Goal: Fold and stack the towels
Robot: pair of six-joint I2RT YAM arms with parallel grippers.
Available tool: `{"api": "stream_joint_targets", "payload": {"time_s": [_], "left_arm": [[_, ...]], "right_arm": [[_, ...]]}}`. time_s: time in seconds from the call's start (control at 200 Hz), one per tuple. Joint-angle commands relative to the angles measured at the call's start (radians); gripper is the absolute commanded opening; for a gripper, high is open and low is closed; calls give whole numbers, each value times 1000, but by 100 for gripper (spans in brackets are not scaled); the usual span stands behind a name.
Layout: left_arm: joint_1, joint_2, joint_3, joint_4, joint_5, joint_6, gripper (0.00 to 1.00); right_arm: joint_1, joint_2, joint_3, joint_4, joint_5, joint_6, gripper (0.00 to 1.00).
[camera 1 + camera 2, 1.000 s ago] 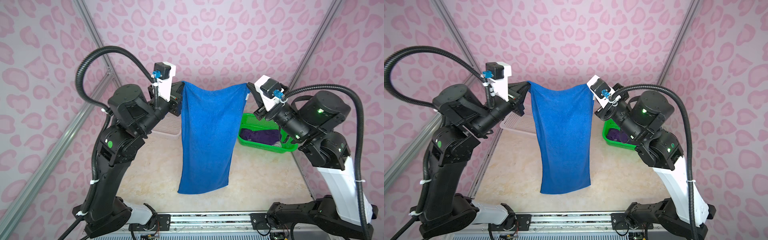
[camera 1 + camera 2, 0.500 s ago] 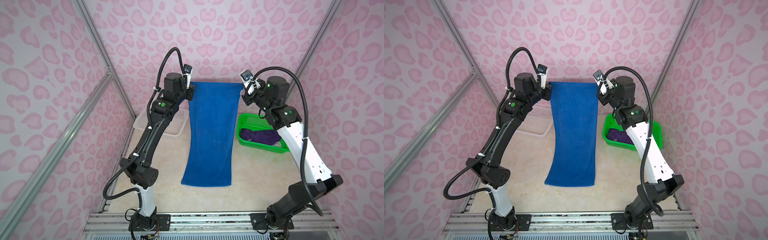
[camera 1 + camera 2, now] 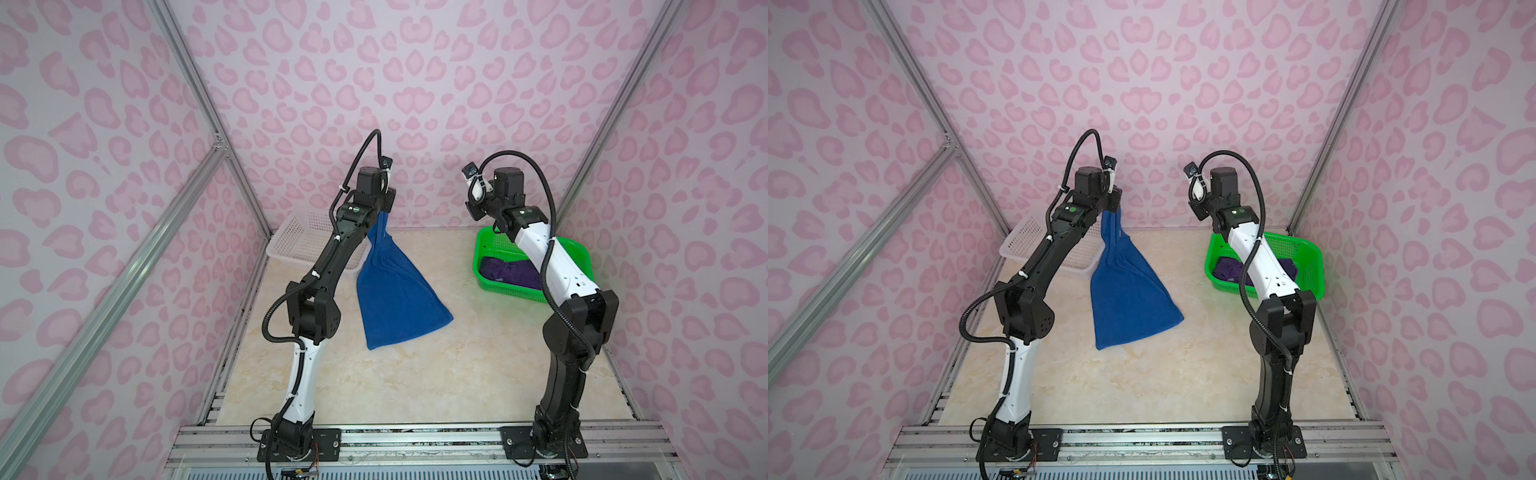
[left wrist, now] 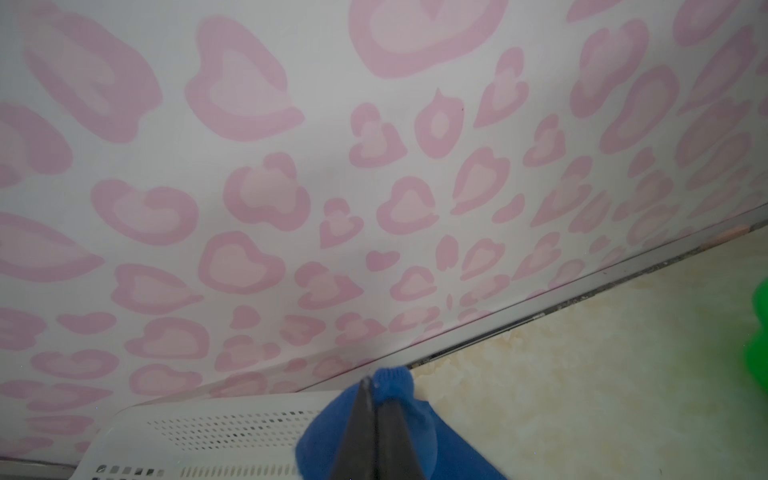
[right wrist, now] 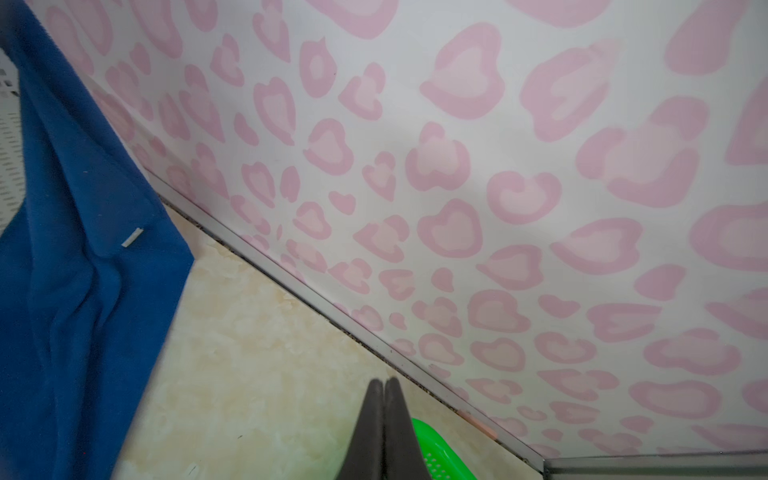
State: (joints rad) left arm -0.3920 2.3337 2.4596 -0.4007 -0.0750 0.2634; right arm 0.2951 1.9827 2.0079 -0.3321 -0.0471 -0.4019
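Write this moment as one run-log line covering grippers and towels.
left gripper: shut on corner of plain royal blue terry towel | right gripper: shut, empty | dark purple towel: in green perforated plastic basket

The black-and-white jointed left arm (image 3: 332,257) rises from its base at the near rail, bends at the elbow and reaches up toward the far side. Its black parallel-jaw left gripper (image 4: 376,395) is raised high, jaws pinched together on one corner of the royal blue terry towel (image 3: 395,291) that hangs from it. The black-and-white jointed right arm (image 3: 552,266) stands in a like pose on the other side, elbow bent and wrist lifted, and its black parallel-jaw right gripper (image 5: 384,384) has its jaws pressed flat against each other, holding nothing, well apart from the left gripper.
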Motion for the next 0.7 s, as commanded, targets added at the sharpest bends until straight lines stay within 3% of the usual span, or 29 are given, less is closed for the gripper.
{"api": "stream_joint_targets", "payload": {"time_s": [0.0, 0.125, 0.28, 0.45, 0.59, 0.695], "left_arm": [[-2, 0, -39, 1, 85, -3, 3], [-13, -58, -109, -32, 221, 16, 3], [-55, -179, -215, -90, 356, 117, 3], [-123, -316, -308, -230, 431, 325, 3], [-149, -390, -308, -309, 466, 373, 3], [-159, -450, -323, -317, 487, 378, 3]], "right_arm": [[9, -11, -79, 51, -109, 40, 1], [16, -71, -241, 175, -189, 45, 28], [13, -170, -441, 379, -316, 64, 54], [13, -260, -505, 325, -544, 37, 56], [11, -283, -468, 164, -608, -1, 56], [9, -301, -499, 163, -630, -26, 55]]}}
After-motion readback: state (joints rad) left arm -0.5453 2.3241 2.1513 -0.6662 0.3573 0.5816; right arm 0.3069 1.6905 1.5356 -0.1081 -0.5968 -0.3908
